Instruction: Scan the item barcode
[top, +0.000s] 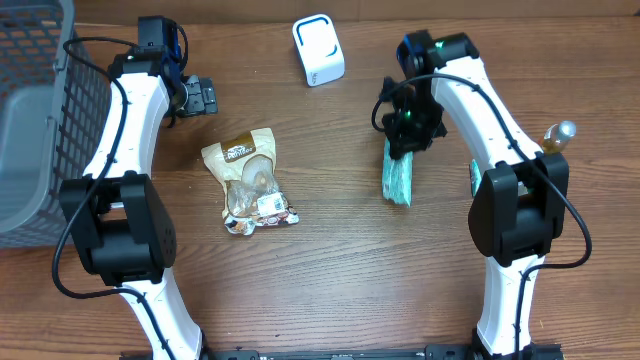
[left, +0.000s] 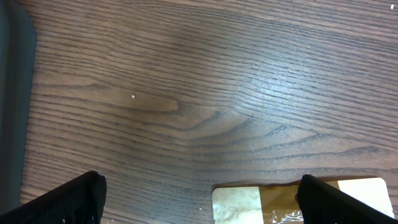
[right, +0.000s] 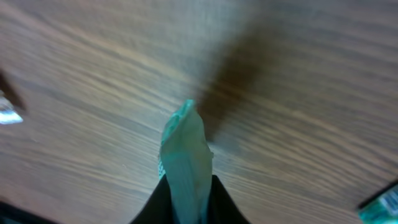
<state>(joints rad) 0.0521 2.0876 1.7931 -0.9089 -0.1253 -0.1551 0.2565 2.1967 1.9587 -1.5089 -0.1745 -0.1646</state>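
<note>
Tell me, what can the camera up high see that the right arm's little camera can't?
Only the overhead view shows the white box, the whole snack bag and the grey basket. Only the right wrist view shows, close up, the thin edge of the green packet pinched between dark jaws. Both views show that packet and the wooden table.
</note>
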